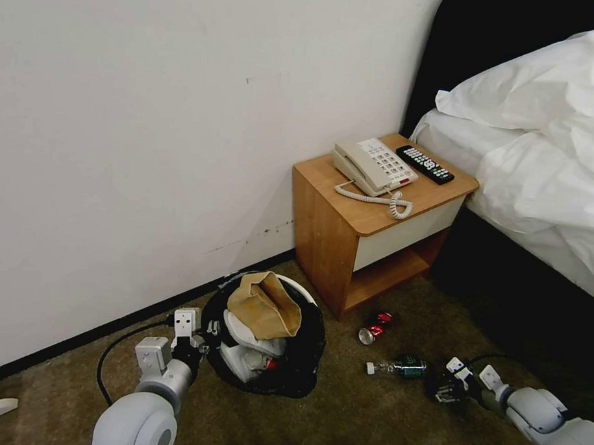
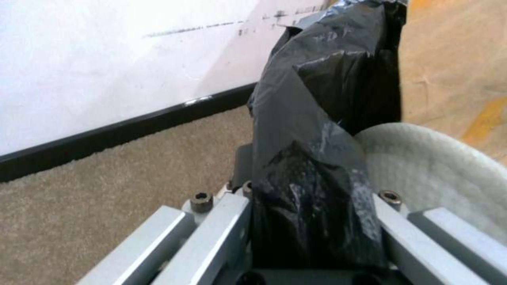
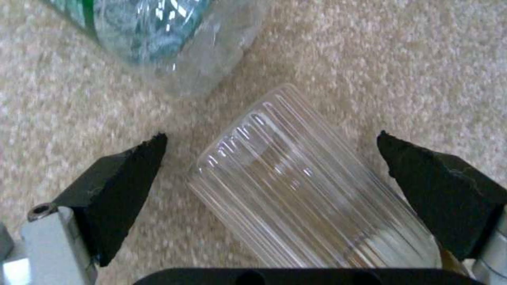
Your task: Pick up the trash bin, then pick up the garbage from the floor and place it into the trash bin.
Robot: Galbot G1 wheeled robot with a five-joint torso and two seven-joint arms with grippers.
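The trash bin (image 1: 295, 368), white with a black bag liner (image 2: 317, 118), stands on the carpet by the wall. It holds a brown paper bag (image 1: 264, 305) and white slippers (image 1: 246, 351); one slipper (image 2: 438, 170) lies against the liner. My left gripper (image 1: 207, 335) (image 2: 311, 215) is shut on the bin's bagged rim. A red can (image 1: 376, 326) and a green-labelled bottle (image 1: 401, 367) (image 3: 153, 35) lie on the floor. My right gripper (image 1: 446, 391) (image 3: 270, 136) is low over the carpet and open, with a clear ribbed bottle (image 3: 301, 190) lying between its fingers, untouched.
A wooden nightstand (image 1: 330, 234) with a beige telephone (image 1: 373, 164) and a black remote (image 1: 425, 164) stands just behind the can. The bed (image 1: 542, 162) fills the right side. The wall runs behind the bin. A white object (image 1: 1, 407) lies at the left edge.
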